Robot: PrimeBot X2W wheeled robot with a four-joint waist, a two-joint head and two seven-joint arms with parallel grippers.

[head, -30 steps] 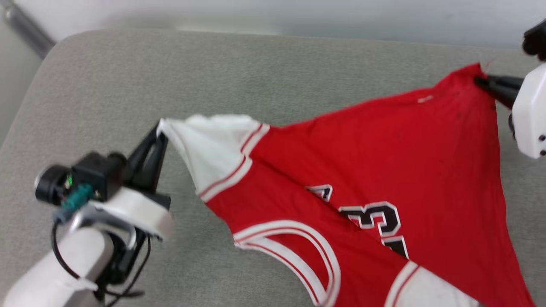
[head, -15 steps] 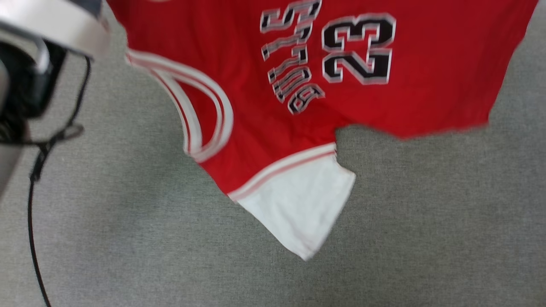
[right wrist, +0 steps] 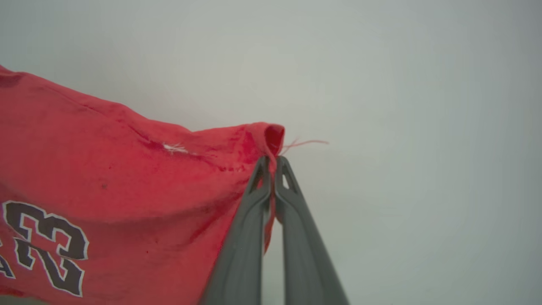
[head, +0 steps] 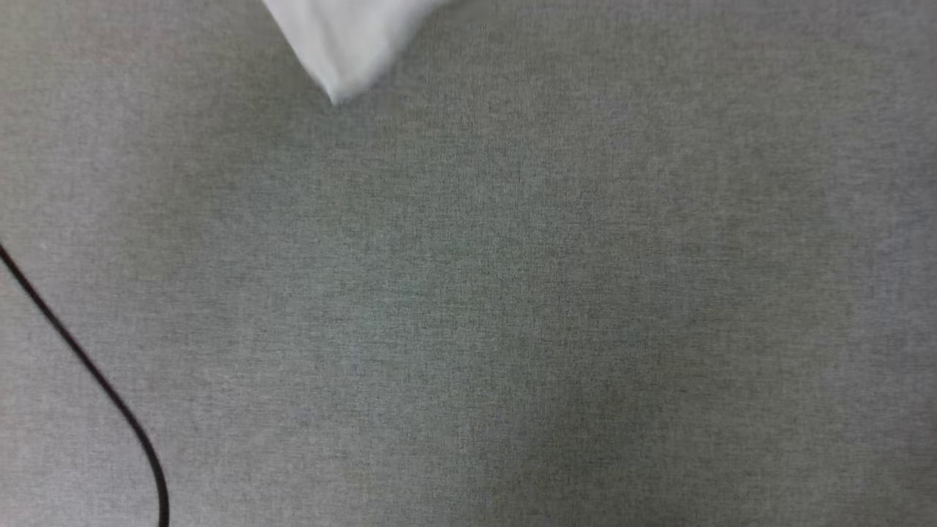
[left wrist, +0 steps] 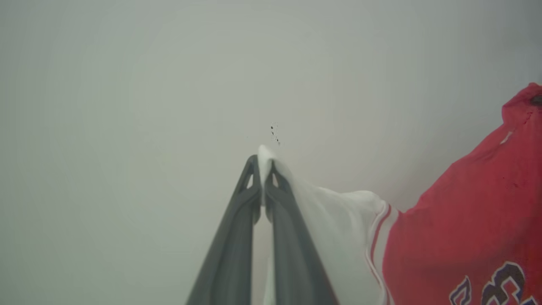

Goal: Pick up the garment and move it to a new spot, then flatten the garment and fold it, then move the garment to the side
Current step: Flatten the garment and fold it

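One garment (right wrist: pixel 106 169), pinched by left gripper (left wrist: pixel 263 167); by right gripper (right wrist: pixel 273 163)

Chg: head cam dipped; garment (head: pixel 344 44), white sleeve tip, now at view's top edge; blk cable (head: pixel 88 366) now lower left.

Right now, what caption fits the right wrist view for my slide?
Right gripper shut on a red corner of the garment.
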